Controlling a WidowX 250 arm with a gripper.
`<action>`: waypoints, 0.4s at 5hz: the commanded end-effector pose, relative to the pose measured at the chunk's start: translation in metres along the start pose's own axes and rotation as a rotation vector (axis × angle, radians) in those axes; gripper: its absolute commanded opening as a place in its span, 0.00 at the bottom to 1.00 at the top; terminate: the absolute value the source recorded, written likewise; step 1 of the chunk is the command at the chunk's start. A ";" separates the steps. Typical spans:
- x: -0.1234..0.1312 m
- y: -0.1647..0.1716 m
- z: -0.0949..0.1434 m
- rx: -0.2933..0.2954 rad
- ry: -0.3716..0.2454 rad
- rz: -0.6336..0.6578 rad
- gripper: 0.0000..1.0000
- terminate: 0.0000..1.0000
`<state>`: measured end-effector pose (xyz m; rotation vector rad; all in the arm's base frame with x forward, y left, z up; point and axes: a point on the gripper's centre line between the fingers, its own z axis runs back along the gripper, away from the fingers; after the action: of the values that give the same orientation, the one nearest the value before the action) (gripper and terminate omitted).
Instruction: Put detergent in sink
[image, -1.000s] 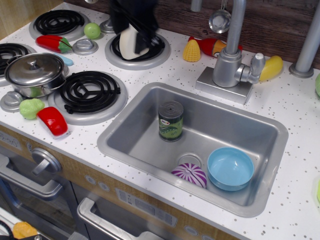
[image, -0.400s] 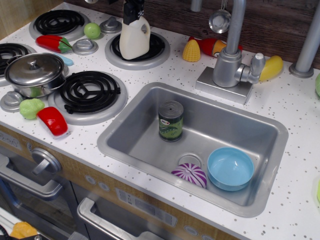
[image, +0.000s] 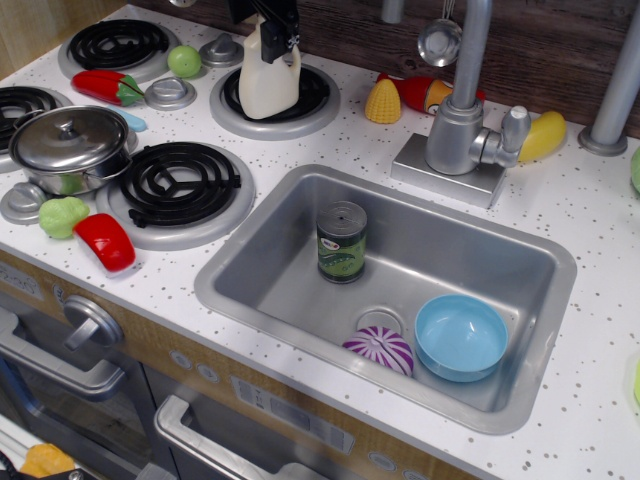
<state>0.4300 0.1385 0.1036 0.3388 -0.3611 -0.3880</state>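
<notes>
Gripper (image: 268, 14) is at the top edge of the view, black, mostly cut off by the frame. It sits right over the cap and neck of the detergent (image: 267, 82), with dark finger parts on both sides of the bottle top. Can't tell whether the fingers actually clamp the neck or just straddle it; the contact area is dark and cropped.

Detergent is upright or slightly tilted on the back-right burner (image: 275, 100), bottom appears to touch the black coil. It is on the stove side, well apart from the sink (image: 300, 235).

Sink contents: green-labelled can (image: 342, 240) upright near the back-left part of the basin, light blue bowl (image: 460, 336) at the front right, purple-and-white striped ball (image: 380, 349) just beside the bowl, over or next to the drain.

Counter (image: 560, 200): faucet (image: 462, 110) behind the sink, yellow corn (image: 383, 102) and a red-orange piece left of it, yellow item (image: 543, 136) right of it. Stove side: lidded pot (image: 68, 148) on the left burner, red pepper (image: 104, 241) and a pale green piece (image: 62, 215) at the front, another red pepper (image: 106, 87) and a green ball (image: 184, 61) near the back.
</notes>
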 end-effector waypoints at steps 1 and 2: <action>0.009 0.018 -0.002 0.019 -0.075 -0.013 1.00 0.00; 0.011 0.011 -0.017 -0.034 -0.088 0.020 1.00 0.00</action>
<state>0.4430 0.1409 0.0716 0.2444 -0.3898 -0.3631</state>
